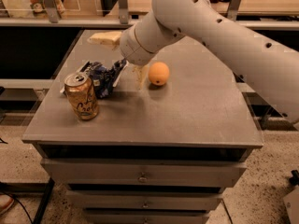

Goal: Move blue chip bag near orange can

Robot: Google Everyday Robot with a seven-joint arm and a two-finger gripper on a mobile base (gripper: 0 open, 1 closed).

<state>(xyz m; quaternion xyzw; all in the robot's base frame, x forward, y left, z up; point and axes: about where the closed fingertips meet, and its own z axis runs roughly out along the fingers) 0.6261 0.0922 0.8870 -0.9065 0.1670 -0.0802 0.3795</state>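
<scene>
The blue chip bag [101, 76] lies crumpled on the grey table top [187, 111], touching the back right side of the orange can [82, 96]. The can stands upright near the table's front left corner. My gripper [115, 60] hovers just right of and above the bag, open and empty. One tan finger [105, 38] points left above the bag. The other finger [139, 76] hangs down between the bag and the orange fruit.
A round orange fruit [159, 73] sits on the table to the right of the bag. My white arm [219, 31] crosses above the table's back right part. Drawers [142, 176] are below the top. A counter with rails stands behind.
</scene>
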